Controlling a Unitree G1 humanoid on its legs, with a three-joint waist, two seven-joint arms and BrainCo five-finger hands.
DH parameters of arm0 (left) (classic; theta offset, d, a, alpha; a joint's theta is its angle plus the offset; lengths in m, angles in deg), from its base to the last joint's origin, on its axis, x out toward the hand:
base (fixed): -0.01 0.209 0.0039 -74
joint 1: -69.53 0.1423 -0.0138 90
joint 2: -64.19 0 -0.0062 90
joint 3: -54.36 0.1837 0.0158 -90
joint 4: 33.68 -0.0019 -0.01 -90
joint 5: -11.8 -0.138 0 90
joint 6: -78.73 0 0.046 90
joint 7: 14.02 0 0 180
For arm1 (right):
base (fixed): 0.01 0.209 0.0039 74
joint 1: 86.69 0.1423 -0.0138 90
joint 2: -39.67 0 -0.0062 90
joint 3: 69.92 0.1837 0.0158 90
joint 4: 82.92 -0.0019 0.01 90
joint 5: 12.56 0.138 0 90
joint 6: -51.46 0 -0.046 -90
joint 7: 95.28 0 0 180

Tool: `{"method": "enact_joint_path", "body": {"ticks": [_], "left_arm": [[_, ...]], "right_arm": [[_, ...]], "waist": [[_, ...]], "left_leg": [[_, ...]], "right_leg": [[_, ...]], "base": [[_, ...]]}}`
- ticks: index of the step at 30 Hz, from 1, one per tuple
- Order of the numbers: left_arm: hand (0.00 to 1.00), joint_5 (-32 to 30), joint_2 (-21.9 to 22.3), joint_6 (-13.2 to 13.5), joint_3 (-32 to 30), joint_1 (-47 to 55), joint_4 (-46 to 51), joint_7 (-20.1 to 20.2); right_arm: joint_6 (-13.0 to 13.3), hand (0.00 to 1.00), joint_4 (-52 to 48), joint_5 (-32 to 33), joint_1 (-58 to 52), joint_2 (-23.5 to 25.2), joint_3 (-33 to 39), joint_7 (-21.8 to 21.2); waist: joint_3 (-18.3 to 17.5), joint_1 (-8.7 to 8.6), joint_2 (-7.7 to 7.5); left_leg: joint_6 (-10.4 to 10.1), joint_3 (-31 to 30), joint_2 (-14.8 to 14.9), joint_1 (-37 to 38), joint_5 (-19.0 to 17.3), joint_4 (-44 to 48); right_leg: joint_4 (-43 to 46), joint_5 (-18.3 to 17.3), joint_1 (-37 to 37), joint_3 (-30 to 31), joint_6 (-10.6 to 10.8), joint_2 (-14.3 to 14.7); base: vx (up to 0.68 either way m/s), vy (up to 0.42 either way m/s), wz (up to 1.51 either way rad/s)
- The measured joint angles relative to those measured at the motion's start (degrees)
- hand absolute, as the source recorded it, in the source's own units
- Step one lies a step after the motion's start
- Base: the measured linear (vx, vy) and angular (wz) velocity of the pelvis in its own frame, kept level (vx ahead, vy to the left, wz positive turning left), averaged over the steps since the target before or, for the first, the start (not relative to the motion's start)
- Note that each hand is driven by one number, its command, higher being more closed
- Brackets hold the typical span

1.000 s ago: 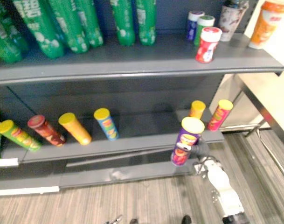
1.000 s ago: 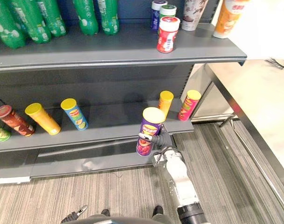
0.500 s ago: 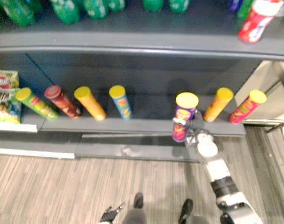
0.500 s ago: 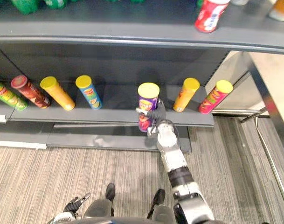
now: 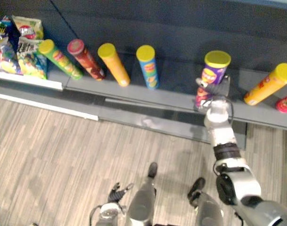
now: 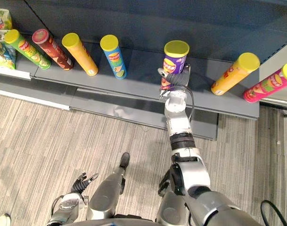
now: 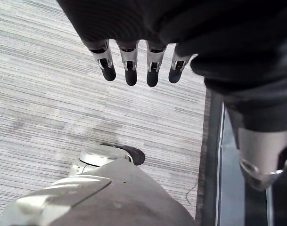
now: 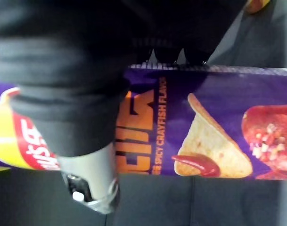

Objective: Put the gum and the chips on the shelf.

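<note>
A purple chips can (image 6: 174, 57) with a yellow lid stands upright at the front of the low grey shelf (image 6: 142, 77), between a blue can (image 6: 113, 57) and an orange can (image 6: 233, 74). My right hand (image 6: 177, 84) is shut round its middle. In the right wrist view the thumb (image 8: 89, 176) lies across the purple can (image 8: 204, 122). I cannot tell whether the can's base rests on the board. My left hand (image 6: 82, 181) hangs low over the floor, and its fingers (image 7: 130, 66) are straight and hold nothing.
Further cans lean on the same shelf: green (image 5: 59, 59), dark red (image 5: 86, 59) and orange (image 5: 114, 64) to the left, pink (image 6: 268, 83) at far right. Snack bags (image 5: 17, 45) fill the left end. Striped wood floor (image 5: 63, 150) lies in front.
The camera has swung down, so the upper shelf has left the view. My right hand has carried the purple can forward from in front of the shelf edge to the low shelf board.
</note>
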Motion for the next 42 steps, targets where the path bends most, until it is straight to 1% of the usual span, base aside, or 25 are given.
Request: {"method": "enact_joint_path", "body": {"ticks": [3, 5, 7, 8, 11, 15, 17, 19, 23, 24, 27, 33, 36, 40, 41, 42], "left_arm": [[0.00, 0.03, -0.19, 0.15, 0.95, -0.88, 0.67, -0.42], [0.00, 0.09, -0.18, 0.70, 2.21, -1.88, 0.75, -1.09], [0.00, 0.36, -0.18, 1.11, 2.82, -2.07, 1.48, -1.45], [0.00, 1.92, -0.18, 1.21, 3.48, -2.45, 1.90, -1.66], [0.00, 2.31, -0.09, 1.26, 4.89, -4.04, 1.93, -2.02], [0.00, 2.38, 0.10, 1.97, 6.66, -5.47, 3.34, -2.06], [0.00, 3.65, 1.86, 2.32, 7.04, -6.33, 3.51, -2.12], [0.00, 4.62, 2.97, 2.38, 7.53, -6.62, 3.52, -2.12], [0.00, 4.62, 3.91, 2.34, 8.83, -8.07, 2.86, -2.16], [0.00, 4.66, 4.18, 2.36, 8.87, -8.17, 2.82, -2.17], [0.00, 5.95, 4.26, 2.35, 8.96, -8.44, 2.71, -2.18], [0.00, 6.86, 4.62, 2.36, 9.58, -9.26, 1.83, -2.27], [0.00, 6.88, 4.70, 2.41, 10.73, -10.18, 1.80, -2.29], [0.00, 6.88, 4.82, 2.37, 11.17, -10.66, 1.90, -2.20], [0.00, 6.88, 4.95, 2.32, 11.19, -10.80, 1.87, -2.16], [0.00, 6.88, 5.06, 2.34, 11.27, -10.98, 1.91, -2.12]], "right_arm": [[-0.07, 1.00, 0.55, 0.02, 1.16, -0.81, 0.27, 1.88], [-0.18, 1.00, 2.24, 0.12, 3.09, -1.03, 2.07, 2.67], [-0.18, 1.00, 2.26, 0.17, 4.36, -1.13, 2.39, 3.96], [-0.18, 1.00, 2.27, 0.17, 5.24, -1.49, 2.46, 4.72], [-0.16, 1.00, 2.31, 0.18, 7.36, -2.46, 3.60, 5.62], [-0.15, 1.00, 2.39, 0.20, 8.23, -3.65, 5.60, 7.22], [-0.14, 1.00, 3.48, 0.62, 8.63, -4.23, 7.03, 8.46], [-0.14, 1.00, 4.35, 0.69, 9.45, -4.22, 7.61, 9.37], [-0.11, 1.00, 4.42, 1.27, 10.38, -4.08, 9.10, 10.49], [-0.11, 1.00, 4.43, 1.91, 10.76, -4.13, 9.11, 10.91], [0.13, 1.00, 4.52, 2.48, 11.60, -4.21, 9.16, 11.21], [0.61, 1.00, 5.06, 2.47, 13.12, -5.04, 9.18, 11.41], [1.16, 1.00, 5.06, 2.46, 13.42, -6.02, 9.19, 11.47], [1.08, 1.00, 6.75, 2.48, 16.49, -8.34, 10.22, 12.13], [1.07, 1.00, 6.82, 2.48, 16.72, -9.19, 10.80, 12.24], [1.07, 1.00, 6.83, 2.48, 16.73, -10.08, 11.19, 12.43]], "waist": [[0.40, 0.79, 0.41], [0.82, 1.03, 1.21], [1.14, 1.08, 1.69], [1.52, 1.18, 2.05], [2.27, 1.59, 3.15], [2.63, 2.42, 3.85], [3.00, 2.39, 4.53], [3.07, 2.34, 4.70], [3.53, 2.65, 5.66], [3.75, 2.63, 6.16], [3.79, 2.60, 6.31], [3.86, 2.76, 7.32], [3.59, 3.96, 7.72], [3.48, 4.13, 7.89], [3.44, 4.30, 7.95], [3.44, 4.89, 7.95]], "left_leg": [[0.19, -0.07, -0.22, -1.38, 0.22, 0.37], [0.22, -0.31, -0.35, -2.50, 0.37, 0.87], [0.18, -0.49, -0.38, -3.55, 0.40, 1.24], [0.18, -0.54, -0.42, -3.94, 0.52, 1.27], [0.17, -0.75, -0.61, -5.07, 0.85, 1.45], [0.19, -0.88, -0.83, -6.77, 0.96, 2.19], [0.28, -1.07, -1.39, -7.18, 1.05, 2.59], [0.28, -1.10, -1.51, -8.17, 1.04, 3.07], [0.25, -1.50, -1.46, -9.21, 1.19, 3.55], [0.25, -1.56, -1.49, -9.57, 1.19, 3.77], [0.15, -1.79, -1.68, -10.59, 1.27, 4.07], [-0.29, -4.11, -2.31, -11.79, 1.92, 4.07], [-0.42, -4.70, -2.56, -12.55, 2.16, 4.10], [-0.76, -6.85, -3.27, -14.24, 2.97, 4.02], [-0.82, -7.41, -3.45, -14.54, 3.06, 4.02], [-0.82, -7.55, -3.58, -14.66, 3.07, 4.03]], "right_leg": [[0.72, 0.01, -1.50, 0.05, -0.01, -0.39], [1.05, 0.01, -2.35, -0.04, -0.03, -0.53], [1.51, -0.03, -3.31, -0.10, -0.10, -0.63], [1.93, -0.11, -3.86, -0.09, -0.22, -0.78], [3.06, -0.32, -5.27, -0.19, -0.48, -1.41], [4.09, -0.46, -7.04, -0.13, -0.68, -1.63], [4.99, -0.77, -7.43, -0.14, -0.61, -2.27], [5.21, -0.77, -8.31, -0.02, -0.62, -2.37], [5.96, -0.93, -9.25, -0.22, -0.87, -2.43], [6.20, -0.94, -9.59, -0.22, -0.89, -2.47], [7.29, -1.33, -10.82, -0.22, -1.05, -2.88], [9.83, -3.02, -11.42, -2.21, -1.21, -4.01], [11.19, -3.78, -12.33, -2.64, -1.39, -4.59], [12.95, -4.88, -13.27, -4.60, -1.51, -5.64], [13.26, -5.13, -13.29, -5.13, -1.56, -5.86], [13.53, -5.29, -13.42, -5.23, -1.50, -6.06]], "base": [[-0.02, 0.002, 0.01], [-0.03, -0.008, 0.05], [-0.03, -0.009, 0.05], [0.00, 0.000, 0.00], [-0.03, -0.016, 0.05], [0.00, -0.005, 0.01], [-0.02, -0.009, 0.07], [-0.03, 0.000, 0.03], [-0.02, -0.022, 0.04], [0.00, 0.000, 0.00], [-0.01, -0.011, 0.03], [-0.01, -0.040, 0.20], [0.00, -0.047, 0.14], [0.01, -0.049, 0.26], [0.02, -0.047, 0.27], [0.02, -0.038, 0.15]]}}
